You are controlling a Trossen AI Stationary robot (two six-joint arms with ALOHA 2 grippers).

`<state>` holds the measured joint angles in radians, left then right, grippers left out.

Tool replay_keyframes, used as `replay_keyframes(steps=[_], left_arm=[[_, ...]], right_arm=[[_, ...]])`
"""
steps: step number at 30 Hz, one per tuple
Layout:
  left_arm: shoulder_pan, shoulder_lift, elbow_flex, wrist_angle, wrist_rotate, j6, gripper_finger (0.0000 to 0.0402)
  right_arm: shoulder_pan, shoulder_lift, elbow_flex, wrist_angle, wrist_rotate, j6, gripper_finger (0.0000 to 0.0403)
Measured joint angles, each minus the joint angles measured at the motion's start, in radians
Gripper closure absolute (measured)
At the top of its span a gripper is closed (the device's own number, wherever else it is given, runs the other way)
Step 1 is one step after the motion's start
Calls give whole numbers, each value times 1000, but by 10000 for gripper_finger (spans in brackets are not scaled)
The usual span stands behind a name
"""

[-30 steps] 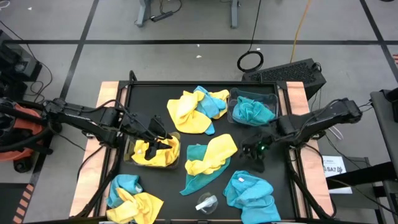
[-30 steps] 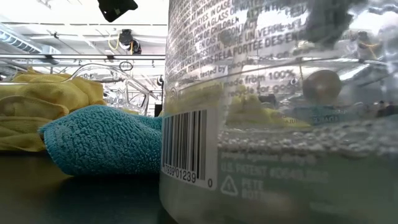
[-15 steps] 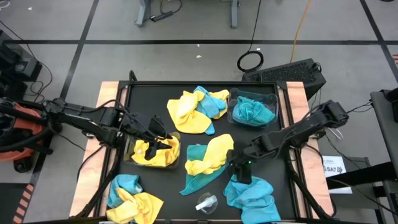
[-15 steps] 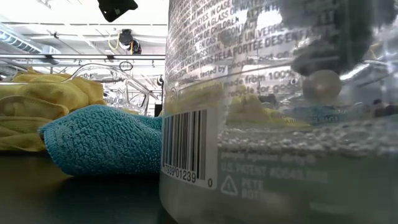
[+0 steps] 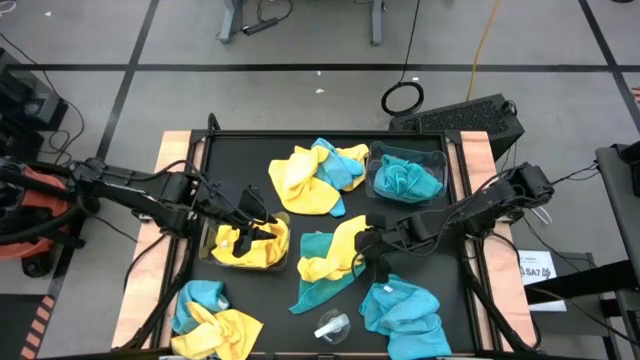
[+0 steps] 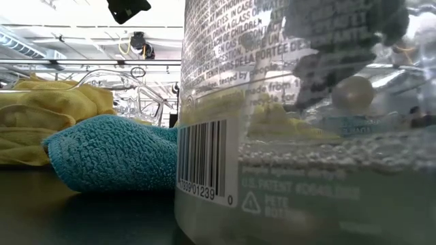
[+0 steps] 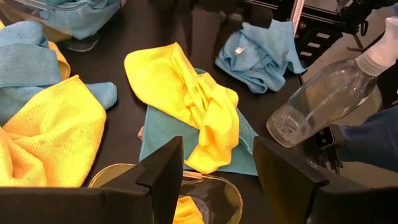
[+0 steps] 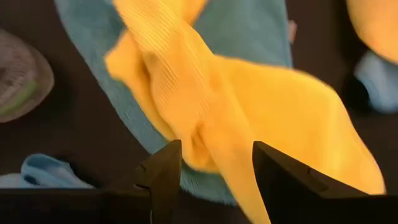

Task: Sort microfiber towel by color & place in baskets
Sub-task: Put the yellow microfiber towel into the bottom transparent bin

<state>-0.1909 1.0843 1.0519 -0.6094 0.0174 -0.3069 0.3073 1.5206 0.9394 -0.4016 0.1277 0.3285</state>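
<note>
A yellow towel [image 5: 340, 247] lies crumpled on a teal towel [image 5: 318, 275] in the table's middle. My right gripper [image 5: 365, 245] is open at that yellow towel's right edge. In the right wrist view its fingers stand on either side of a fold of the yellow towel [image 8: 249, 106], pointing down. My left gripper [image 5: 255, 215] is open above the left basket [image 5: 213, 255], which holds a yellow towel [image 5: 250, 245]. The right basket [image 5: 440, 160], at the far right, holds teal towels [image 5: 405, 178]. My right gripper hangs over the yellow towel's fold [image 8: 217, 134] with open fingers. Whether they touch the cloth cannot be told.
A mixed yellow and teal pile [image 5: 315, 175] lies at the far middle and another [image 5: 210, 315] at the near left corner. A light blue towel [image 5: 400, 305] is at the near right. A clear plastic bottle [image 5: 332, 325] stands by the near edge and fills the low view [image 6: 300, 136].
My right gripper has moved from the table's right side first toward the near edge, then left, to the yellow towel in the middle. The towels have stayed where they were.
</note>
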Motion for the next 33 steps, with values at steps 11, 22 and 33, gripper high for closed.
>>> replay_keyframes(steps=[11, 22, 33], left_arm=[[0, 0, 0, 0, 0, 0, 202], [0, 0, 0, 0, 0, 0, 202], [0, 0, 0, 0, 0, 0, 202]], right_arm=[[-15, 149, 0, 137, -81, -61, 214], [-31, 223, 0, 163, -78, 10, 302], [-33, 59, 0, 173, -67, 36, 398]])
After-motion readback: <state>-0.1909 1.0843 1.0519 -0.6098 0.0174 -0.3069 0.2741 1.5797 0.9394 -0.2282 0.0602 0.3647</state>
